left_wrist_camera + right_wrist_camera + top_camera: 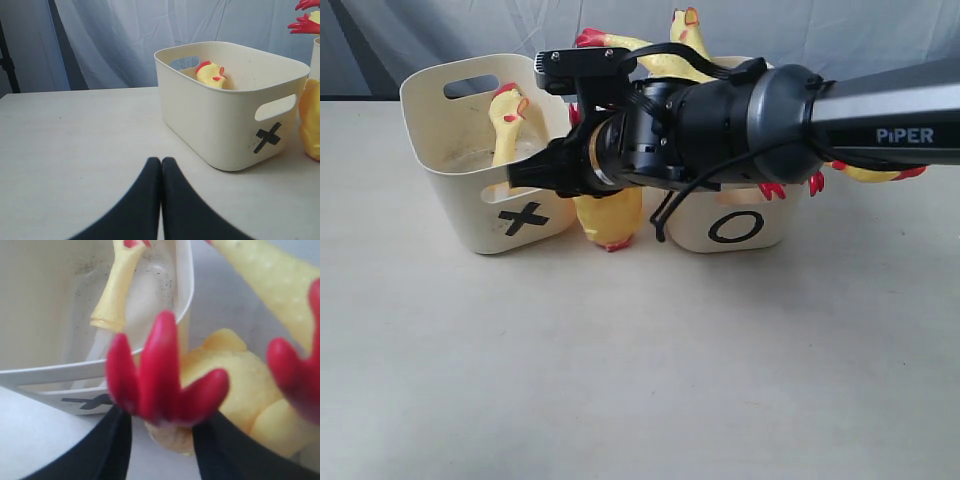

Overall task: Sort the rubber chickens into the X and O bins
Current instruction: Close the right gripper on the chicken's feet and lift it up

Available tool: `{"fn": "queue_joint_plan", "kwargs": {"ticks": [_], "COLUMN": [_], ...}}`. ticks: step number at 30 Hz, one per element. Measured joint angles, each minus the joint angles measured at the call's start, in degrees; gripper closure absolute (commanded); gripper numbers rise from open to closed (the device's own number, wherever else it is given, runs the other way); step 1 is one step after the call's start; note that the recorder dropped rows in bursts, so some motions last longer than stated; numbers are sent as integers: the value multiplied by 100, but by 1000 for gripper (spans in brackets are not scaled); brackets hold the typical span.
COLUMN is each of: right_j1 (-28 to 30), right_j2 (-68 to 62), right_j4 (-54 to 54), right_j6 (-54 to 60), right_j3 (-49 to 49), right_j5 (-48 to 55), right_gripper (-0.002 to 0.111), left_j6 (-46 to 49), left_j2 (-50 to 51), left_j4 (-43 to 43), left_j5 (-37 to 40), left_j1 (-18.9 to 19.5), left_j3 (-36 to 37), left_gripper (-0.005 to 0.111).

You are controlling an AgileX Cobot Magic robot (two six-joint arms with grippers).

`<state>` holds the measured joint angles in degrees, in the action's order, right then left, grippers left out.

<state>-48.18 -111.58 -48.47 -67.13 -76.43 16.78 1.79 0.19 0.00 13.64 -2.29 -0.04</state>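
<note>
The X bin (450,150) (215,125) holds the head-and-neck piece (507,125) (211,75) (117,290). To its right, the O bin (785,225) carries two long chickens (650,55) whose feet (880,172) hang over its rim. The headless body (608,215) (235,385) stands feet-up in the gap between the bins. My right gripper (520,178) (161,412) reaches across by the X bin's front wall. Its jaws are closing on one red foot of that body, and the foot hides the tips. My left gripper (161,159) is shut on nothing, low over the table short of the X bin.
A pale cloth backdrop hangs behind the bins. Bare table stretches in front of both bins and to the left of the X bin. The right arm's thick wrist (720,120) hides the O bin's rim and the gap between the bins.
</note>
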Motion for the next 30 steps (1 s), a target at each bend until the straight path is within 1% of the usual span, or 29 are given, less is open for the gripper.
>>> {"fn": "queue_joint_plan", "kwargs": {"ticks": [6,10,14,16,19,24,30], "right_j1": [0,0,0,0,0,0,0], "right_j2": [0,0,141,233,400,697,1026], "right_j4": [-170,-13,467,768,1606,3459,5144], "right_j6": [-54,-54,277,664,1574,3538,5017], "right_j3": [0,0,0,0,0,0,0], "right_j5": [97,206,529,785,1248,1751,2255], "right_gripper": [92,93,93,93,93,93,93], "left_j6": [0,0,0,0,0,0,0], "left_j2": [0,0,0,0,0,0,0], "left_j4": [0,0,0,0,0,0,0], "left_j5": [0,0,0,0,0,0,0], "left_j1": [0,0,0,0,0,0,0], "left_j3": [0,0,0,0,0,0,0], "left_gripper": [107,107,107,107,107,107,107]}}
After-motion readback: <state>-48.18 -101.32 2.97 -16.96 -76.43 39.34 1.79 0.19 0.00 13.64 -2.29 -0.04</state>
